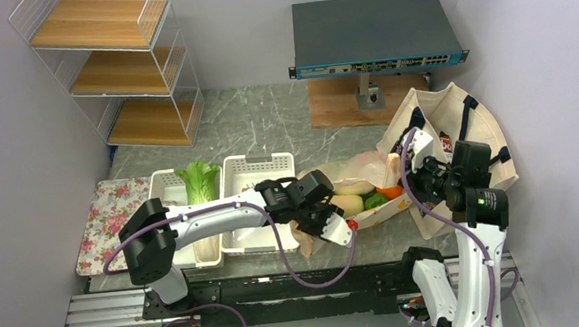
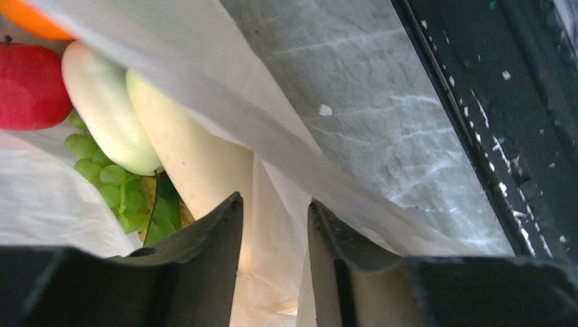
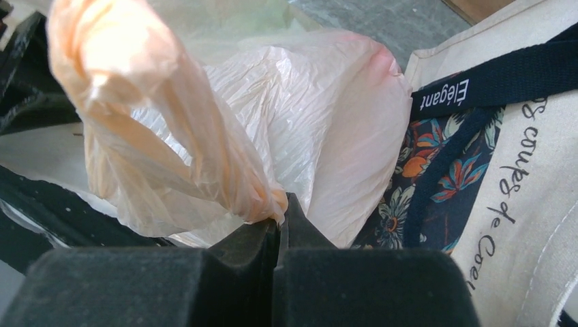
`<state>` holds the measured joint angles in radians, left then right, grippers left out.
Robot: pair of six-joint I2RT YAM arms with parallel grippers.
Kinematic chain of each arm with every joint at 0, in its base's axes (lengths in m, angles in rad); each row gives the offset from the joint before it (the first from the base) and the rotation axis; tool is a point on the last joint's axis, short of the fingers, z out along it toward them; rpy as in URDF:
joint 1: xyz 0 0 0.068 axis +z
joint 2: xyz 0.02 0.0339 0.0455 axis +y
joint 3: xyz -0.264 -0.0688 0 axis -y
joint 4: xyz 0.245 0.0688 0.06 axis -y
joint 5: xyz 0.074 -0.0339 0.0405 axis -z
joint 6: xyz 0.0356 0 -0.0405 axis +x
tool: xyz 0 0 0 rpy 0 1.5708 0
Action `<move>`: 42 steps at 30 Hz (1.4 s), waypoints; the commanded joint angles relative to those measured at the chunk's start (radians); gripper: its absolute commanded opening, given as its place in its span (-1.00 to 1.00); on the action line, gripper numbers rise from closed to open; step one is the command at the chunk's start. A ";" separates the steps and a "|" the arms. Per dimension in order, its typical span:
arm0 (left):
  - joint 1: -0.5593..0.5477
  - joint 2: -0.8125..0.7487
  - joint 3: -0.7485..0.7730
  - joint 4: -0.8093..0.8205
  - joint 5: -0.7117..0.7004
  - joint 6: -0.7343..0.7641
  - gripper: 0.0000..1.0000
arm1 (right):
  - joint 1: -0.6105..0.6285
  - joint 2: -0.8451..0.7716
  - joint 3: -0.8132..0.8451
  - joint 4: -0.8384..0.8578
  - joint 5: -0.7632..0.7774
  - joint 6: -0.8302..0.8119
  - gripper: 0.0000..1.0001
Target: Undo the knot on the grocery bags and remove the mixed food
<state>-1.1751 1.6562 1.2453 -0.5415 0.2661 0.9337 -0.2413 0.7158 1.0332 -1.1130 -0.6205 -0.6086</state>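
The peach-beige plastic bag (image 1: 354, 172) lies open on the table beside the cream tote (image 1: 457, 129). Inside it the left wrist view shows two white radishes (image 2: 109, 116), a red apple (image 2: 27, 85), green grapes (image 2: 102, 178) and an orange (image 2: 31, 17). My left gripper (image 1: 330, 227) is at the bag's near edge. Its jaws (image 2: 275, 204) stand apart with a sheet of bag film loose between them. My right gripper (image 1: 418, 174) is shut (image 3: 279, 212) on a twisted peach strand of the bag (image 3: 170, 129) and holds it up by the tote (image 3: 518, 170). A leafy cabbage (image 1: 198, 179) lies in a white bin.
Two white bins (image 1: 259, 170) stand left of the bag, and a floral tray (image 1: 109, 219) lies further left. A wire shelf (image 1: 115, 60) is at the back left. A network switch (image 1: 374, 33) on a wooden stand is at the back. The table's front rail (image 2: 518, 122) is close to my left gripper.
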 commanded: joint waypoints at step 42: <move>0.069 0.507 0.412 0.109 -0.014 0.217 0.99 | 0.002 0.092 -0.025 0.068 -0.071 -0.016 -1.00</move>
<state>-1.1179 2.1162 1.6058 -0.3401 0.2810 1.1038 -0.2413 0.8051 1.0061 -1.0897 -0.6682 -0.6342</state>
